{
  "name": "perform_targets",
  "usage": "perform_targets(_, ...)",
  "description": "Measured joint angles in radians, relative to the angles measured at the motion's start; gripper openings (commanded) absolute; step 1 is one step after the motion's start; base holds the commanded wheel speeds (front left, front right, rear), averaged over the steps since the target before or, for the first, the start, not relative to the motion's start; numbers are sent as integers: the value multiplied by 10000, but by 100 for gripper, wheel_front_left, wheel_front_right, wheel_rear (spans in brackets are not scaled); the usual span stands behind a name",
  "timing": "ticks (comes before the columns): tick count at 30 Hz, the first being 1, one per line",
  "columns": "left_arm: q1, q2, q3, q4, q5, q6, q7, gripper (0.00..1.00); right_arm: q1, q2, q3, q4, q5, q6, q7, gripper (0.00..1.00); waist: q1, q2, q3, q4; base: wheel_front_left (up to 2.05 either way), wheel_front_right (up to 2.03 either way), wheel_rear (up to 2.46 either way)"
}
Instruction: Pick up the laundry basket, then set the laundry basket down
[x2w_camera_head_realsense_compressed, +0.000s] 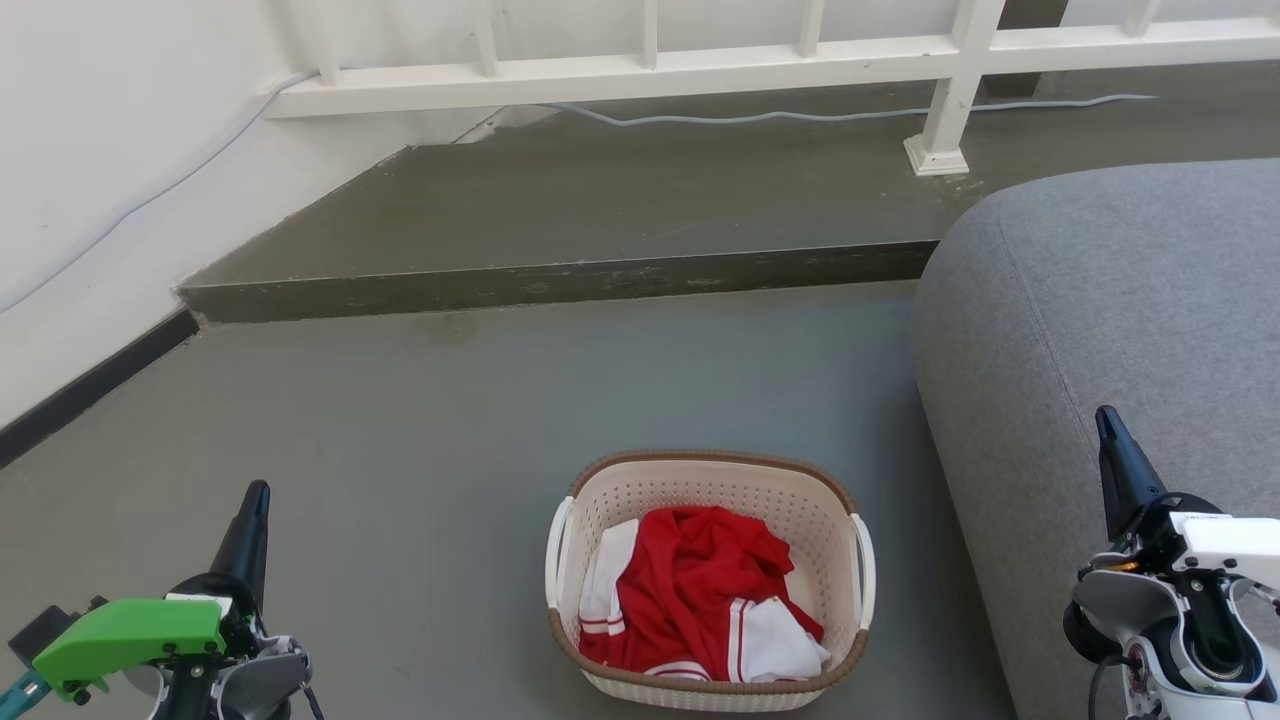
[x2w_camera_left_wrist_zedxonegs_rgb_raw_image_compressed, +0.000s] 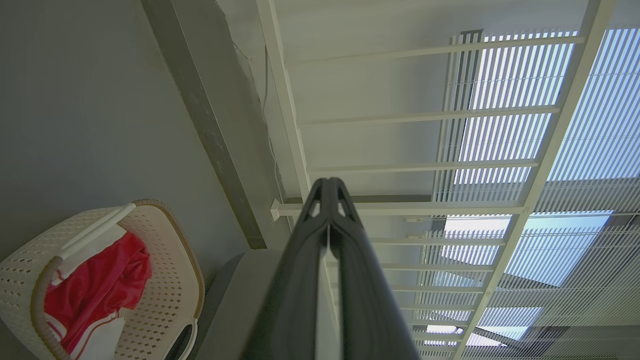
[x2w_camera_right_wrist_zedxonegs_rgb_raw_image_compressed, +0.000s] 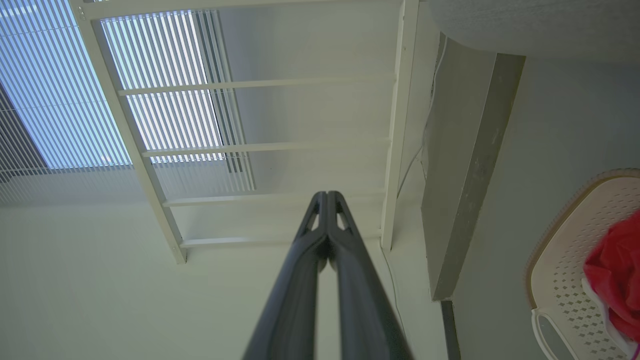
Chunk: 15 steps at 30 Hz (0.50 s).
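The laundry basket (x2w_camera_head_realsense_compressed: 700, 485) rests on the grey floor, low in the middle of the head view, cream and perforated with a brown rim and white side handles. Red and white clothes (x2w_camera_head_realsense_compressed: 700, 590) lie inside it. My left gripper (x2w_camera_head_realsense_compressed: 255, 495) stands well to its left, shut with nothing in it. My right gripper (x2w_camera_head_realsense_compressed: 1105, 420) is to its right, over the sofa, shut and empty too. The basket (x2w_camera_left_wrist_zedxonegs_rgb_raw_image_compressed: 170, 280) sits at the lower left of the left wrist view beside the left gripper (x2w_camera_left_wrist_zedxonegs_rgb_raw_image_compressed: 327, 182). In the right wrist view the basket (x2w_camera_right_wrist_zedxonegs_rgb_raw_image_compressed: 565, 275) lies at the right edge, away from the right gripper (x2w_camera_right_wrist_zedxonegs_rgb_raw_image_compressed: 327, 195).
A grey sofa (x2w_camera_head_realsense_compressed: 1120, 320) fills the right side, close to the basket. A raised dark step (x2w_camera_head_realsense_compressed: 560, 285) crosses the floor behind, topped by a white railing (x2w_camera_head_realsense_compressed: 640, 75) with a post (x2w_camera_head_realsense_compressed: 945, 120). A white wall (x2w_camera_head_realsense_compressed: 90, 180) runs along the left.
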Motion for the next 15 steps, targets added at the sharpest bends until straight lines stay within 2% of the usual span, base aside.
perform_targets(15, 0, -2, 4, -10, 0, 0, 0, 0, 0, 0, 0, -17, 2, 0, 0, 0, 0, 0, 1, 0, 0, 0, 0)
